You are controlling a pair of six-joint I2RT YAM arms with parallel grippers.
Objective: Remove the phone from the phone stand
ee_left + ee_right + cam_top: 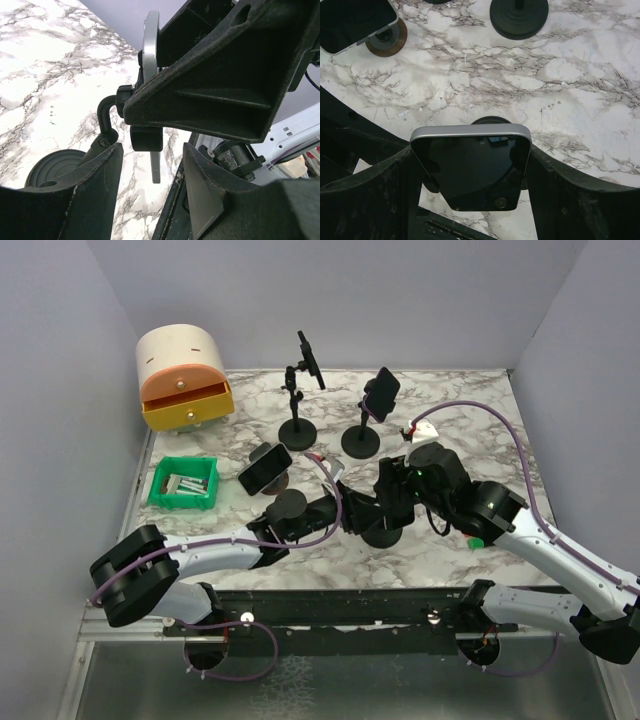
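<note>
Phone (470,170) sits on the nearest phone stand (107,120), long axis running back between the fingers of my right gripper (472,160), which press both long edges, while my left gripper (152,150) straddles the stand's clamp end below, fingers half spread, holding nothing.

A drawer box (183,375) sits in the back-left corner of the tabletop (470,410), with a bin (155,485) of small items in front of it by the left edge. Farther back, the back-left stand (297,428) carries the back-left phone (311,360) and, to its right, the back-right stand (361,442) carries the back-right phone (383,392); the near-left phone (265,468) lies nearer, right of the bin. In the near middle the phone (470,172) sits atop the phone stand (383,534) between the jaws of the right gripper (472,155), the left gripper (152,150) just left, its jaws either side of the stand's clamp end.
</note>
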